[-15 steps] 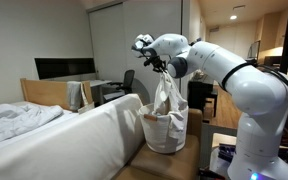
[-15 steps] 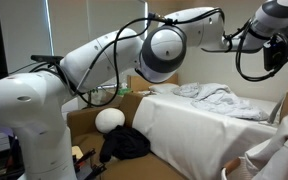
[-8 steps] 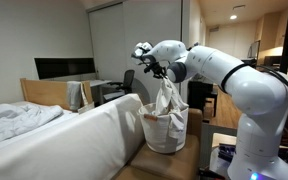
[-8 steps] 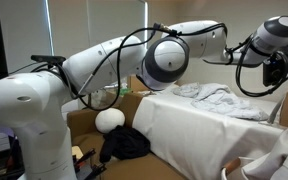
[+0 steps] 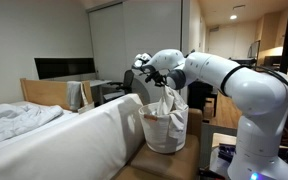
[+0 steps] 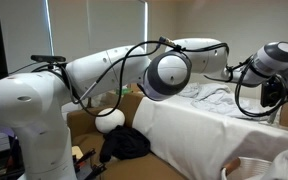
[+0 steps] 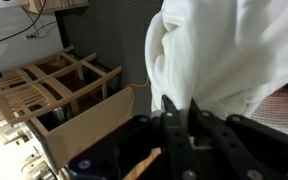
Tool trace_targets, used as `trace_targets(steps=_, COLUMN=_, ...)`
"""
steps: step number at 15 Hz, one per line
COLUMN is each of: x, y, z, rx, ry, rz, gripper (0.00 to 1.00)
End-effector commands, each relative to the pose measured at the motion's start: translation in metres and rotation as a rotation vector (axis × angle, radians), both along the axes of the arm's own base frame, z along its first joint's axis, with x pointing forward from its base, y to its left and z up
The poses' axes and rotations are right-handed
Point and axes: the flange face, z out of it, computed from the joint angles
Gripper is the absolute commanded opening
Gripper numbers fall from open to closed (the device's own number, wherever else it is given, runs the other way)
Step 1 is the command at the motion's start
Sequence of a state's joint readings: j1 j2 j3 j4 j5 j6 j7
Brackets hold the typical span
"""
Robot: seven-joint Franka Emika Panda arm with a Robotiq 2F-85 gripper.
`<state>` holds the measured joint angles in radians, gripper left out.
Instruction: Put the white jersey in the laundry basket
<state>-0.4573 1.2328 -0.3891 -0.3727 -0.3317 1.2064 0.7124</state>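
Note:
The white jersey (image 5: 168, 100) hangs from my gripper (image 5: 161, 78), and its lower part is down inside the pale laundry basket (image 5: 164, 134), which stands on a tan cushioned seat beside the bed. The gripper is shut on the top of the jersey, just above the basket rim. In the wrist view the two dark fingers (image 7: 168, 104) stand close together, pinching the bunched white jersey (image 7: 224, 50). In an exterior view the gripper (image 6: 274, 92) is at the far right and the basket rim (image 6: 252, 168) shows at the bottom right corner.
A bed with a white sheet (image 5: 74, 135) and rumpled bedding (image 6: 209, 95) lies next to the basket. A wooden slatted frame (image 7: 59, 85) stands nearby. A dark office chair (image 5: 127, 82), a black bundle (image 6: 124, 145) on the tan cushioned seat and the robot base (image 5: 254, 140) are close.
My gripper has moved down with the jersey, so more of the cloth has sunk into the basket.

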Motion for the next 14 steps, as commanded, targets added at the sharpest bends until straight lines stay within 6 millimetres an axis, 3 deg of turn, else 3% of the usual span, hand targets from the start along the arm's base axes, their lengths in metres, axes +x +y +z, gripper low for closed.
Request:
trace_targets(steps=1, x=-0.002, y=0.0, z=-0.013, rx=0.003, ry=0.064, rz=0.018, gripper=0.11)
trace_targets(steps=6, x=0.0, y=0.001, z=-0.027, rx=0.001, ry=0.049, rz=0.007, gripper=0.1)
trace_targets(steps=7, x=0.001, y=0.001, z=-0.029, rx=0.001, ry=0.051, rz=0.007, gripper=0.14)
trace_targets(steps=14, x=0.001, y=0.001, z=-0.03, rx=0.002, ry=0.052, rz=0.007, gripper=0.14)
